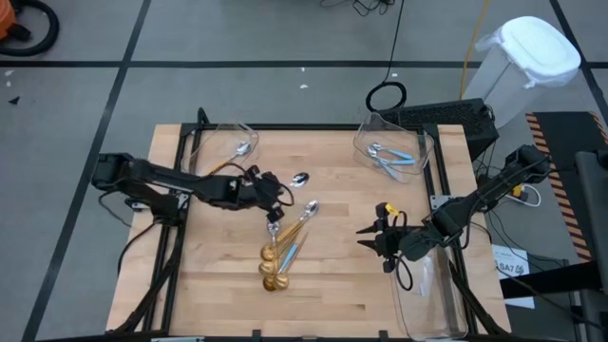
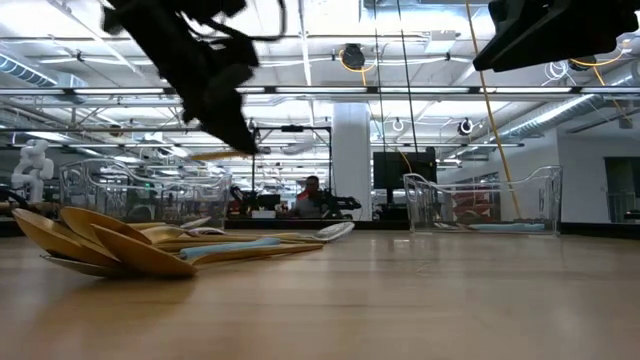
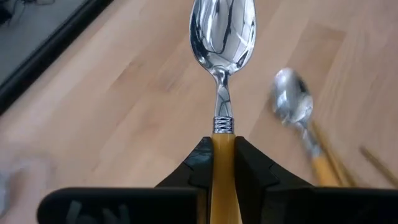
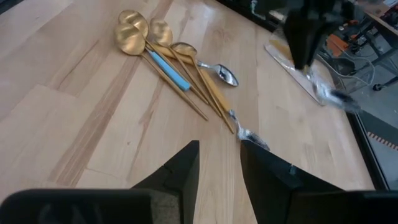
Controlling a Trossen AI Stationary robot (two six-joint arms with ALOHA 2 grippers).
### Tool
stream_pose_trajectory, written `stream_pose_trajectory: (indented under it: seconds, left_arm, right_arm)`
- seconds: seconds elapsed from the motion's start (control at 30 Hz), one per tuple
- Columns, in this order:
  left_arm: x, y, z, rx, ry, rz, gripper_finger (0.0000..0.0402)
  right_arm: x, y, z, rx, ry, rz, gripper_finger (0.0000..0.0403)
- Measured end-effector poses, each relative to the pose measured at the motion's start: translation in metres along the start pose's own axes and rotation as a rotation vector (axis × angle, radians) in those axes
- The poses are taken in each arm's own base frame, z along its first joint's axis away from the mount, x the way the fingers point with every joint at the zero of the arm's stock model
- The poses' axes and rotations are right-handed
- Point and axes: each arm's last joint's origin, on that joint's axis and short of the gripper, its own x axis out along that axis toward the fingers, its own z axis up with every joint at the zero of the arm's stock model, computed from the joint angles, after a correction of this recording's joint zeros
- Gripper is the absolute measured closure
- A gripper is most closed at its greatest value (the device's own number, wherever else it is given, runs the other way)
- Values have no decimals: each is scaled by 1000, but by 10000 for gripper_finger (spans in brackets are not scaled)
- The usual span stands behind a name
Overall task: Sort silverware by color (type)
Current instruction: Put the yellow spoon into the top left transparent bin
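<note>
My left gripper (image 1: 282, 190) hangs over the table's middle, shut on a spoon with a silver bowl (image 3: 222, 31) and an orange handle. Below it and toward the near edge lies a pile of silverware (image 1: 280, 255): gold spoons (image 4: 130, 34), a blue-handled one (image 4: 169, 70) and two orange-handled ones (image 3: 293, 107), all flat on the wood. My right gripper (image 1: 380, 237) waits open to the right of the pile, with nothing between its fingers (image 4: 180, 168). My left gripper pinches the spoon's orange handle (image 3: 222, 146) between its two fingers, just behind the ribbed collar where the silver neck begins. The fingers slant down from the table's left and lie along the handle. The bowl sticks out ahead of the fingertips, lifted clear of the table.
A clear bin (image 1: 220, 142) at the far left holds an orange-handled spoon. A clear bin (image 1: 397, 152) at the far right holds blue-handled spoons. A third clear bin (image 1: 427, 290) stands at the near right under my right arm. Bare wood lies near the front edge.
</note>
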Motion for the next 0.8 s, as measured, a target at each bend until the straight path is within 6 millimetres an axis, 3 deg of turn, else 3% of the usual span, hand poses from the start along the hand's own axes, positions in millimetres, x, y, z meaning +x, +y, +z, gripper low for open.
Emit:
stream_pose_trajectory:
  seconds: [0.37,0.8]
  left_arm:
    - [-53,36,19,-42,-128,30,365]
    - [-84,92,19,-58,-119,147,365]
  right_arm:
    - [0,0,-1,-16,12,1,289]
    - [0,0,-1,-15,12,1,289]
